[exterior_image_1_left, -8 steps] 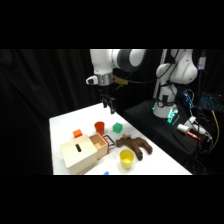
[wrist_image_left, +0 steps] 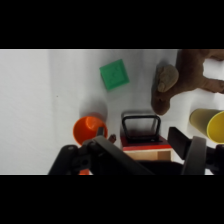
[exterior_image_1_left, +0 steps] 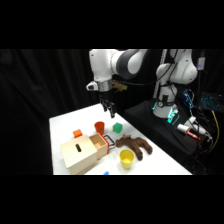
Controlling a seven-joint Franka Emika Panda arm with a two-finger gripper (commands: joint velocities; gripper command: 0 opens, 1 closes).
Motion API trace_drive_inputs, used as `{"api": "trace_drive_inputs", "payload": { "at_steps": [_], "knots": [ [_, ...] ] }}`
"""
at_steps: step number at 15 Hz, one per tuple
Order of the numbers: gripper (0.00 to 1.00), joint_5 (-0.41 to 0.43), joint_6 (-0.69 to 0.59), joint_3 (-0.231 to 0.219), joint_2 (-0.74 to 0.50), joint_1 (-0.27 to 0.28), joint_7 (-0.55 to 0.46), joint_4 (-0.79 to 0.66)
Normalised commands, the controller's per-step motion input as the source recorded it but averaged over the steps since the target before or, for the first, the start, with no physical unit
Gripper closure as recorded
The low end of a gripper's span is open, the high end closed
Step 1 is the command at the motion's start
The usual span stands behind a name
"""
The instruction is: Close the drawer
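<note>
You see a pale, matt wooden drawer [exterior_image_1_left: 98, 145] in a light wooden box [exterior_image_1_left: 79, 154] — smooth, unvarnished-looking faces. Its dark loop handle [wrist_image_left: 141, 126] looks like hard plastic with a slight sheen. The white table [exterior_image_1_left: 65, 125] looks smooth and matt. The brown stuffed toy [exterior_image_1_left: 135, 145] looks soft — cloth-like, dull.

The gripper [exterior_image_1_left: 108, 107] has come a little lower and nearer since half a second ago, its wrist now hanging closer above the red cup [exterior_image_1_left: 99, 127] and the far end of the table [exterior_image_1_left: 165, 162]. The drawer [exterior_image_1_left: 98, 144] and the other things show no shift.
</note>
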Motion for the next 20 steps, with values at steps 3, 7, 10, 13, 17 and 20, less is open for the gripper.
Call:
{"api": "trace_drive_inputs", "payload": {
  "at_steps": [3,7,10,13,17,20],
  "knots": [
    [0.0,0.169,0.22,0.066,0.19,-0.004,-0.05,0.07],
    [0.0,0.212,0.2,0.088,0.17,-0.001,-0.1,0.08],
    [0.0,0.203,0.19,0.086,0.18,-0.007,-0.14,0.1],
    [0.0,0.222,0.12,0.084,0.17,-0.033,-0.21,0.13],
    [0.0,0.233,0.11,0.091,0.12,-0.067,-0.25,0.11],
    [0.0,0.152,0.2,0.069,0.14,-0.063,-0.17,0.11]
  ]
}}
